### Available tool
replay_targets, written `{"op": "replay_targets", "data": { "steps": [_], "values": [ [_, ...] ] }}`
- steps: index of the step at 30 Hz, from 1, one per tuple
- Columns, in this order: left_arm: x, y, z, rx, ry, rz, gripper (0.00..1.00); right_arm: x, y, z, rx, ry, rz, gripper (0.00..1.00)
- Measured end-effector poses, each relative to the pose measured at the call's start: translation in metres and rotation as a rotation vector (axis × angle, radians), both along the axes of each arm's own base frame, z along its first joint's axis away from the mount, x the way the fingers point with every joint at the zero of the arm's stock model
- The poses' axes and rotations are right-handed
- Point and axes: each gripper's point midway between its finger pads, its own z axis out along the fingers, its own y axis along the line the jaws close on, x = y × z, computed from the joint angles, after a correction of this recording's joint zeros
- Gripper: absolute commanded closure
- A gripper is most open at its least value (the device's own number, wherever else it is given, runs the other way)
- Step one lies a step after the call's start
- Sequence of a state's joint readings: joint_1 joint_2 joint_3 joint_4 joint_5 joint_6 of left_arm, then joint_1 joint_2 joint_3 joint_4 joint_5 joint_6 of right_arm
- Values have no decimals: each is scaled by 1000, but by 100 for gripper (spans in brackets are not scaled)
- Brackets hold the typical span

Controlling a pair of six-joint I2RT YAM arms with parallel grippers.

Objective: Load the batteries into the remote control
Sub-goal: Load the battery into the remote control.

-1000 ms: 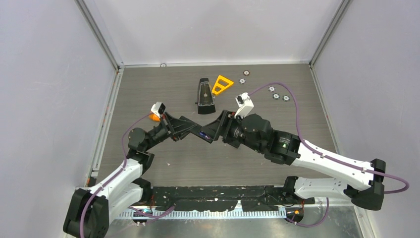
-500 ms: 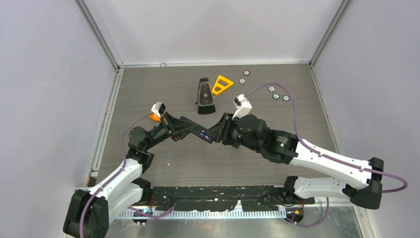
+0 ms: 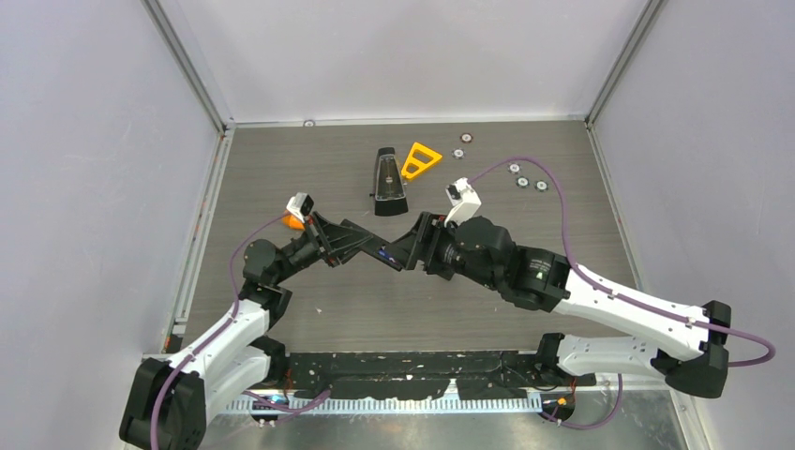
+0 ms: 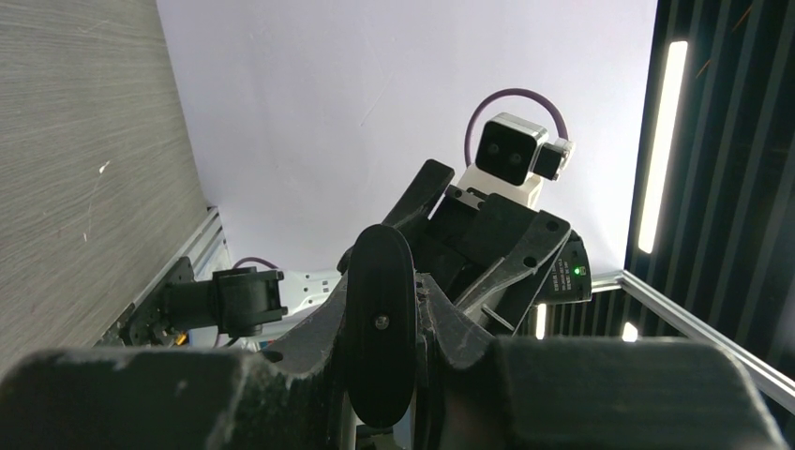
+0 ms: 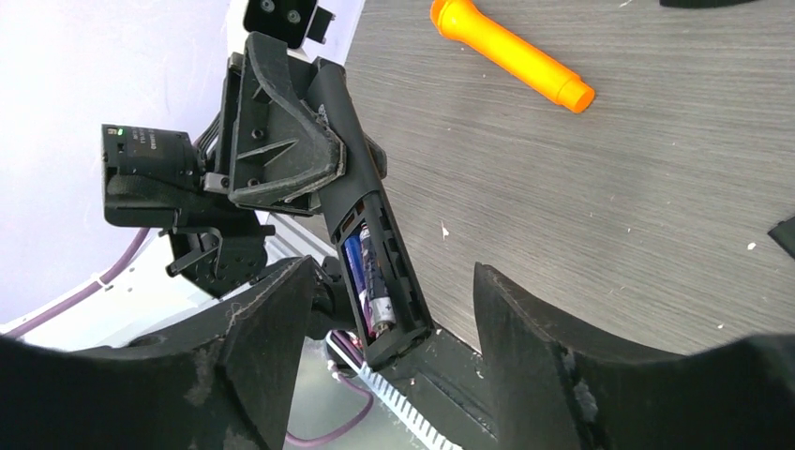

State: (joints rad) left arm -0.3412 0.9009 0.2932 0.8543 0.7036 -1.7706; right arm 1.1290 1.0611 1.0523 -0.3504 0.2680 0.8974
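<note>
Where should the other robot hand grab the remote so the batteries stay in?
Pinch the remote by its long thin edges at the free lower end, coming from that end, where the right gripper sits open. The left gripper covers the upper half, and the batteries lie in the open face.

From high behind the arms [image 3: 234, 328], the top camera is looking down at the worktop [image 3: 309, 169]. The wrist cameras [image 4: 511, 155] are sitting close behind the left gripper [image 4: 384, 319] and right gripper [image 5: 389, 305], each facing the other. All three are seeing the remote control [image 5: 366, 225].
</note>
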Motion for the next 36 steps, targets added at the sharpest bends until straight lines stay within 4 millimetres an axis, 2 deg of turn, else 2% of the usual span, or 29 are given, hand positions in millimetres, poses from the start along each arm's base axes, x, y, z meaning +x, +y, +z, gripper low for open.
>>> {"op": "replay_targets", "data": {
  "steps": [4, 7, 12, 17, 24, 36],
  "values": [
    [0, 0, 0, -1, 2, 1, 100, -3, -7, 9, 36, -8, -4, 29],
    [1, 1, 1, -7, 5, 6, 100, -4, -13, 15, 84, -6, -17, 32],
    [2, 2, 6, -25, 1, 15, 100, -5, -19, 7, 139, 37, -27, 39],
    [1, 2, 8, -30, -6, 16, 100, -6, -17, -3, 204, 93, -20, 43],
    [0, 3, 11, -34, -14, 17, 100, -11, -11, 0, 326, 138, 12, 50],
    [0, 4, 12, -37, -20, 22, 100, -12, -3, 9, 425, 176, 37, 71]
  ]
}}
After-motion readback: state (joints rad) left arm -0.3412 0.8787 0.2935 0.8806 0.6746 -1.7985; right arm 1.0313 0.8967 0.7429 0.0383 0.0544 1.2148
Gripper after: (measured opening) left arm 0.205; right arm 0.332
